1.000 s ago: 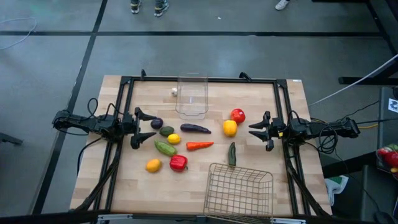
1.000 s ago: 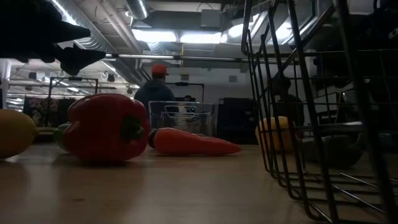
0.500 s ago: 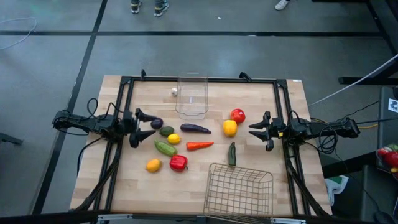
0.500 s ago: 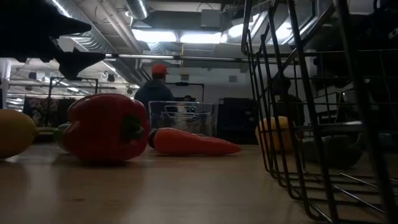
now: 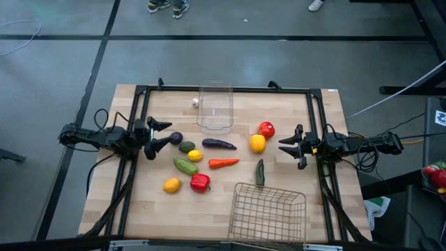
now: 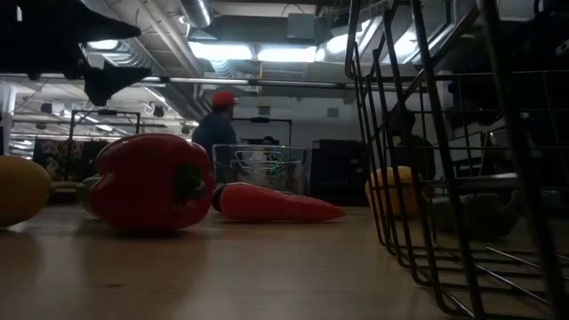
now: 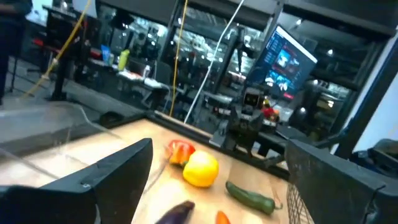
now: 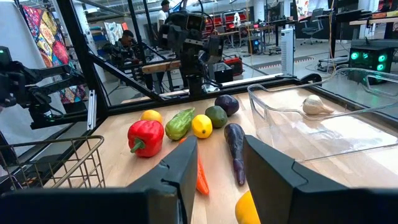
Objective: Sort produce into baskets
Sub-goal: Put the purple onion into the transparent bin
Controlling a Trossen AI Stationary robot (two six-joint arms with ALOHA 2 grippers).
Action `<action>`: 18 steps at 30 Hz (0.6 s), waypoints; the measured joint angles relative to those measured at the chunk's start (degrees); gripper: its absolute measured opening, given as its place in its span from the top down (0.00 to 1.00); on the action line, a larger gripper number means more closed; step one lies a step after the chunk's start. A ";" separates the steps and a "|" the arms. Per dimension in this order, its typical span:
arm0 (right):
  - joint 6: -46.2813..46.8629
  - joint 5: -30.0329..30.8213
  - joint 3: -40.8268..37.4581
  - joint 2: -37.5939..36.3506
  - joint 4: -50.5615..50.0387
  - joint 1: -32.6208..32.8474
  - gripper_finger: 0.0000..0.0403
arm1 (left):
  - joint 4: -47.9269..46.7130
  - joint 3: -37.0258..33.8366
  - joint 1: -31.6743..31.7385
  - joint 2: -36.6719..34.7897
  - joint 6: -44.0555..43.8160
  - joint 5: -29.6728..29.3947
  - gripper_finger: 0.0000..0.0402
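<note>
High view: left gripper (image 5: pixel 162 134) spread wide at centre-left, just beside the purple plum (image 5: pixel 175 138); right gripper (image 5: pixel 287 146) part open at centre-right, near the yellow pepper (image 5: pixel 258 143). Clear bin (image 5: pixel 214 108) top centre, wire basket (image 5: pixel 269 213) bottom right. Low view: red pepper (image 6: pixel 151 182) left, carrot (image 6: pixel 274 204) centre.

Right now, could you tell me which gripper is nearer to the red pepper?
Left. The left gripper hangs open up and to the left of the red pepper; the right gripper, only part open, waits farther off across the table.
</note>
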 joint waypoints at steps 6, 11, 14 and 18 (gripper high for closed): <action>-0.01 0.01 -0.01 0.00 0.00 -0.02 0.69 | -0.26 3.44 1.60 1.10 3.66 -0.05 0.10; 0.01 -0.01 -0.01 -0.02 0.00 -0.02 0.69 | -0.85 7.18 2.85 4.47 6.58 -0.04 0.10; -0.01 -0.01 0.01 0.00 -0.02 -0.02 0.69 | -4.28 10.25 3.55 7.48 7.30 -0.05 0.10; 0.00 0.00 0.00 -0.01 0.00 -0.01 0.69 | -9.16 14.85 4.64 12.37 7.40 -0.03 0.10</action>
